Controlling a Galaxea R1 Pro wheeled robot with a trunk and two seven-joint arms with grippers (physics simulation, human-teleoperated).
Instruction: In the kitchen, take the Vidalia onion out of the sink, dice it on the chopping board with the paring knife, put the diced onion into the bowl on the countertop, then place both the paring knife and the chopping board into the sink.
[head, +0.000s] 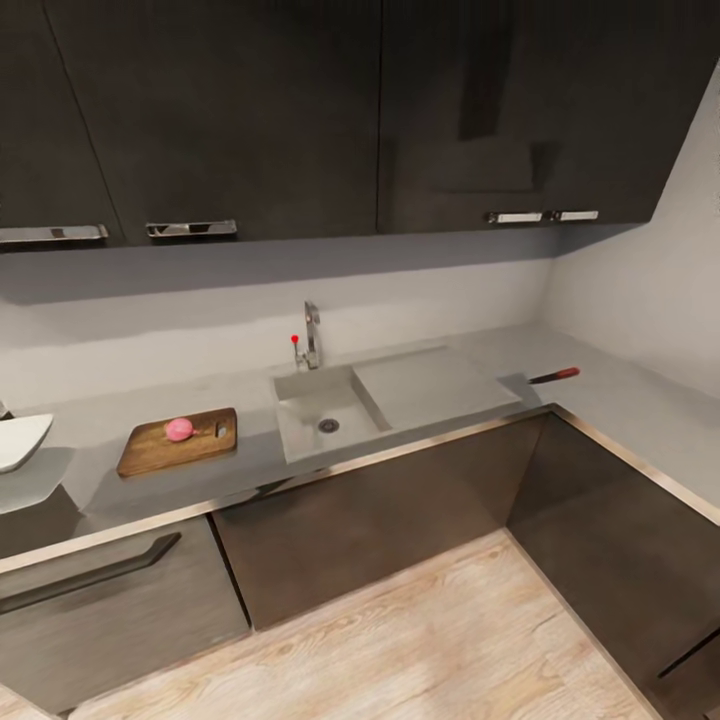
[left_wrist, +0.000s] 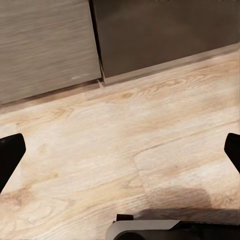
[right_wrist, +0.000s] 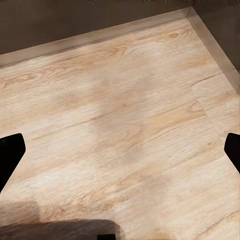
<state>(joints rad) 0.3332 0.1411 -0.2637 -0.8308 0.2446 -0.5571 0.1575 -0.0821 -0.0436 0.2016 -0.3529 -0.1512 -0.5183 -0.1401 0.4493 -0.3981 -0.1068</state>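
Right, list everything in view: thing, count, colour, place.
onion: one, pinkish-red, on the chopping board
chopping board: one, brown wood, on the countertop left of the sink
sink: one, grey, set in the countertop, basin holds only its drain
tap: one, chrome with red knob, behind the sink
knife: one, dark with red end, on the countertop right of the drainboard
bowl: one, white, far left on the countertop
countertop: one, grey, L-shaped
cabinets: dark, above and below
floor: light wood
left gripper: open, over floor
right gripper: open, over floor
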